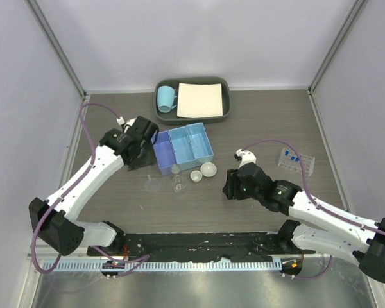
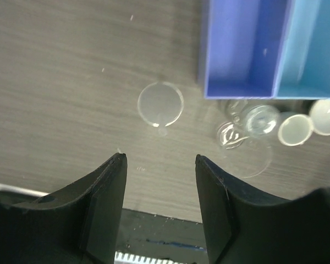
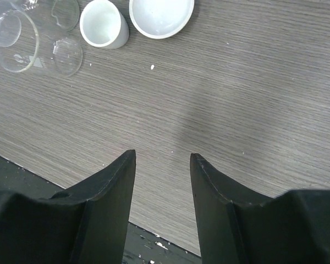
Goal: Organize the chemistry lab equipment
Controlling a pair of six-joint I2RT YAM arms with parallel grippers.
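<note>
Left pincer (image 2: pixel 159 159) hangs half open and empty. Just ahead of it on the tabletop lies a clear round piece (image 2: pixel 160 104), a funnel, near the blue box (image 2: pixel 245 49). Right pincer (image 3: pixel 162 155) is likewise parted and empty, with white dishes (image 3: pixel 103 23) ahead. A pickup seems underway; the next move is to lower and close squarely.

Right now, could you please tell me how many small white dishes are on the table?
2. The smaller, deeper dish stands on the table just in front of the blue box; the wider, shallower dish sits beside it on its right. None appears hidden.
</note>
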